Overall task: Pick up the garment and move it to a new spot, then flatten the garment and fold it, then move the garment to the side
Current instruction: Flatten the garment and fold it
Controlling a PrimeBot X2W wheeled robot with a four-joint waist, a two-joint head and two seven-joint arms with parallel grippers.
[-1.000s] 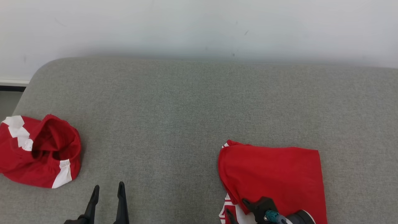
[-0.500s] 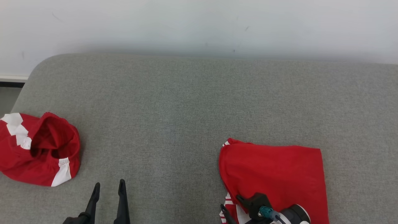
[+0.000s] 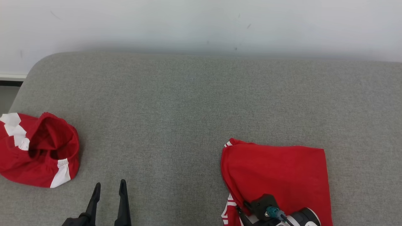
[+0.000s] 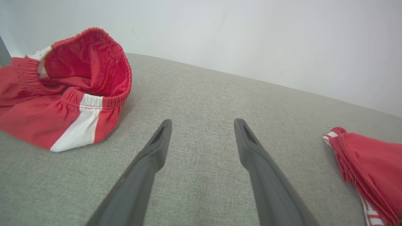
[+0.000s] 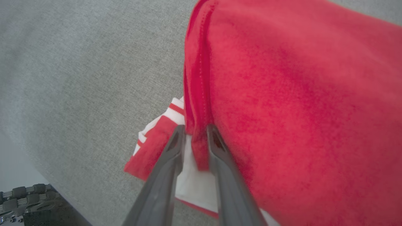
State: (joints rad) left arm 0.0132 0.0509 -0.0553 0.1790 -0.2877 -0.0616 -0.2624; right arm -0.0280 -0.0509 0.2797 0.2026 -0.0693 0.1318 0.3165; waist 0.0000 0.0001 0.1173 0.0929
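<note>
Reaching in over the near edge of the grey upholstered surface [image 3: 188, 103], the right gripper [image 5: 194, 129] meets the near left corner of the folded red garment [image 3: 276, 169]. Its two fingers stand close together, with a fold of the garment's red hem pinched between them beside a white-and-red striped layer. The garment lies flat toward the near right corner of the surface. The left gripper [image 3: 110, 185] hovers at the near edge, left of centre, fingers wide apart and pointing toward the far edge. Crumpled red shorts [image 3: 37, 150] with white stripes lie at the left edge.
</note>
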